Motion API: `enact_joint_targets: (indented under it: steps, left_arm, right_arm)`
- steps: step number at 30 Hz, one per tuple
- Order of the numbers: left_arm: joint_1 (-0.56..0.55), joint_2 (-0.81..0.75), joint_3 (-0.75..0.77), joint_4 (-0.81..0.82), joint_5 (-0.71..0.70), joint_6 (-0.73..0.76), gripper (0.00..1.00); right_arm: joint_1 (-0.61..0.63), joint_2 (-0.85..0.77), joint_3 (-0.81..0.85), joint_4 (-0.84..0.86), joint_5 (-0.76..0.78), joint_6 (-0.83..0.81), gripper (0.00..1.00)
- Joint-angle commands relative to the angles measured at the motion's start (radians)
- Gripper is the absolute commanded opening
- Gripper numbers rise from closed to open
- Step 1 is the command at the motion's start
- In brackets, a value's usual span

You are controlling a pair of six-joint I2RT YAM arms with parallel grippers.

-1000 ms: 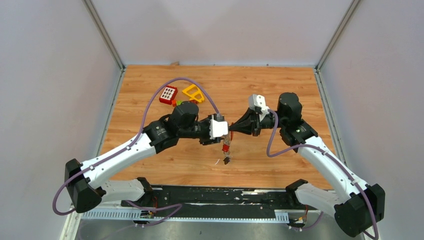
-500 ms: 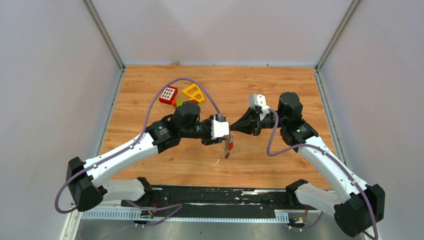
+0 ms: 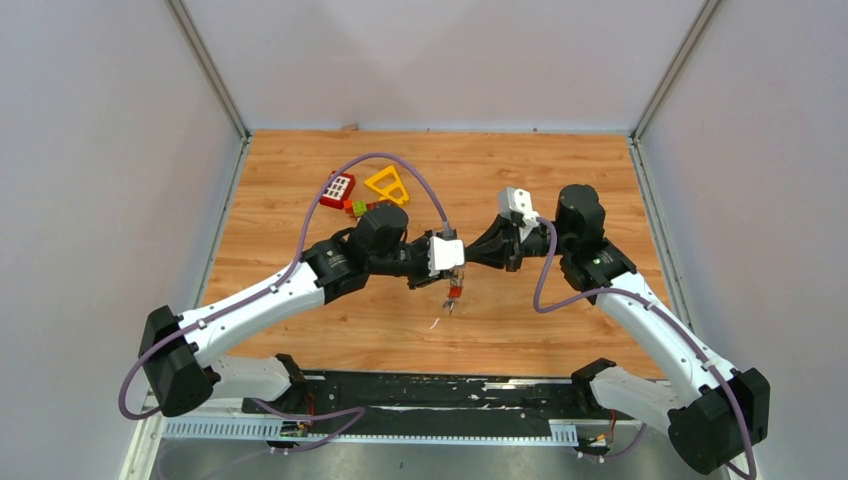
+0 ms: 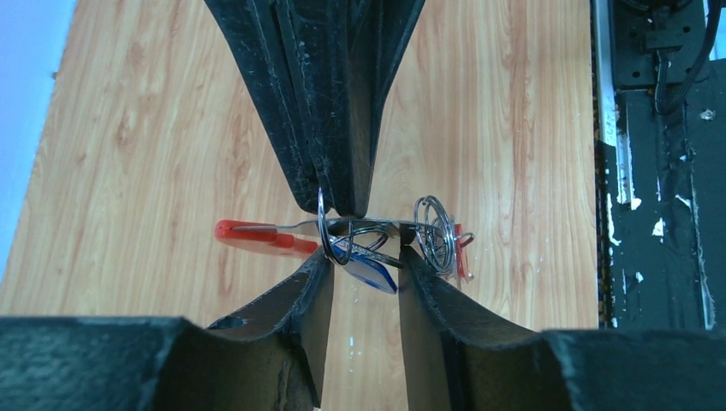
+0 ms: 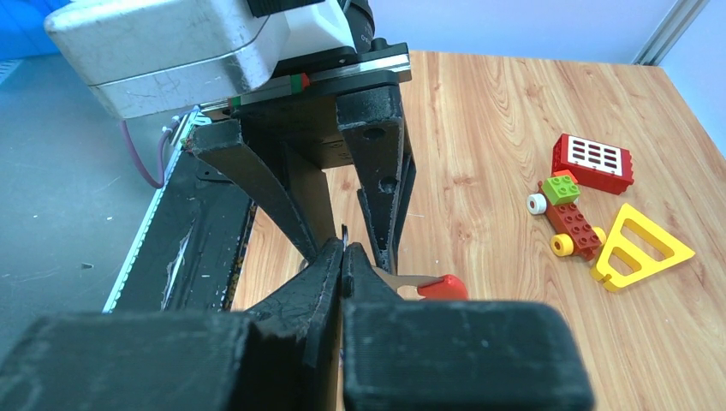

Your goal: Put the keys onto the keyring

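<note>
The two arms meet tip to tip above the middle of the counter (image 3: 560, 170). The right gripper (image 4: 338, 201) has its fingers pressed together on a wire loop of the keyring (image 4: 434, 233), which hangs in the air between the tips. The left gripper (image 4: 365, 261) has its fingers a narrow gap apart with the blue key (image 4: 370, 272) between them; whether they press it I cannot tell. A red-ended piece (image 4: 257, 235), perhaps the red key, juts out sideways.
</note>
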Motion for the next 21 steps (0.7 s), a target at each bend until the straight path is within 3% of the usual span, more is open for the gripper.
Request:
enact_joint_targets:
  steps: [1, 19, 21]
  left_arm:
    - [-0.004, -0.002, 0.014, 0.043, 0.025, -0.033, 0.39]
    - [-0.004, -0.018, 0.045, -0.017, 0.018, 0.008, 0.00]
    - [-0.004, -0.015, 0.065, -0.038, -0.001, 0.014, 0.00]
  right_arm:
    - [-0.009, -0.020, 0.037, 0.018, -0.020, -0.002, 0.00]
    - [-0.020, -0.011, 0.031, 0.017, 0.000, -0.016, 0.00]
    - [-0.020, -0.002, 0.030, 0.017, 0.004, -0.016, 0.00]
